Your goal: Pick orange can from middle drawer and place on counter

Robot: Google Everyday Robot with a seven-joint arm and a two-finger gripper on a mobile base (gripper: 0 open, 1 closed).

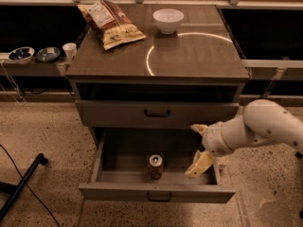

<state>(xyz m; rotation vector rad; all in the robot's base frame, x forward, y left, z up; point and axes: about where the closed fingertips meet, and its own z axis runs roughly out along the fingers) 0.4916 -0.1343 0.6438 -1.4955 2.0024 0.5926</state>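
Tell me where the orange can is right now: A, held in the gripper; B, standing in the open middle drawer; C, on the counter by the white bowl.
B: the orange can stands upright in the open middle drawer, while the open gripper sits to its right, apart from it.
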